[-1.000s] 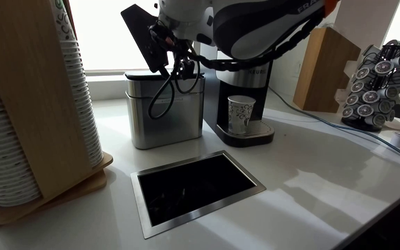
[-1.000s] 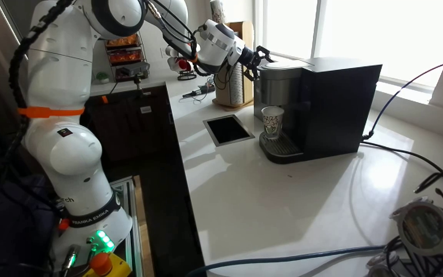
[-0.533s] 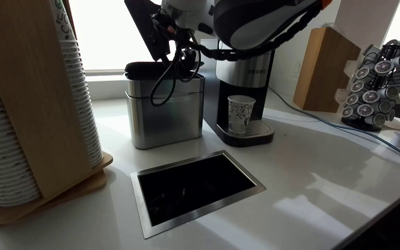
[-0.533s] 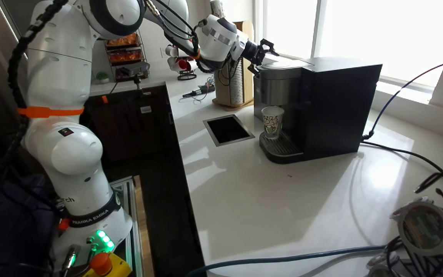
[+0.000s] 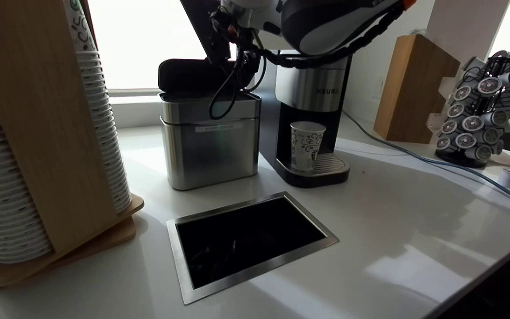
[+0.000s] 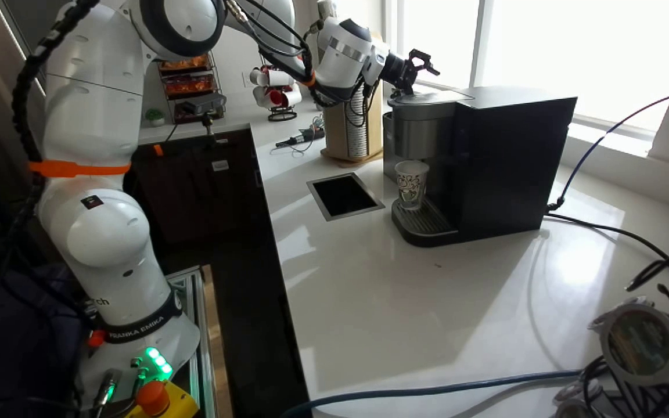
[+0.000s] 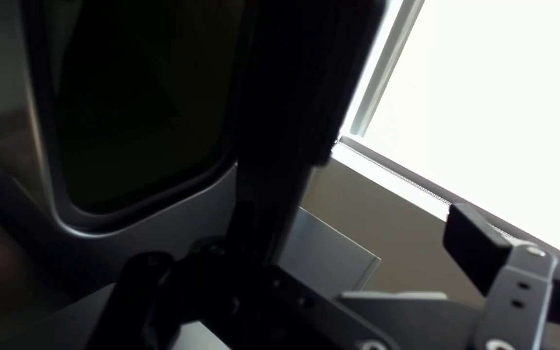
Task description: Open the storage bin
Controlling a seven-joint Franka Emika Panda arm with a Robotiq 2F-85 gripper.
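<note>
The storage bin (image 5: 213,150) is the brushed-silver canister in an exterior view, beside the coffee maker. Its black lid (image 5: 184,76) is raised and tilted back from the rim. In an exterior view only a strip of the bin (image 6: 389,145) shows behind the coffee maker. My gripper (image 6: 418,83) is open, by the lid's right end above the bin. In the wrist view my gripper (image 7: 358,231) has its jaws wide apart. A dark bar that seems to be the lid (image 7: 304,78) stands by the left finger, which is lost in shadow. Contact cannot be told.
The coffee maker (image 5: 312,91) with a paper cup (image 5: 307,146) stands right of the bin. A wooden cup holder (image 5: 47,110) stands at the left. A metal-rimmed opening (image 5: 177,257) lies in front. The window (image 7: 494,97) is behind. Cables (image 5: 219,99) hang from the wrist.
The lid has swung up from nearly flat to a steep tilt. My gripper has risen and moved to the right in an exterior view, and toward the window.
</note>
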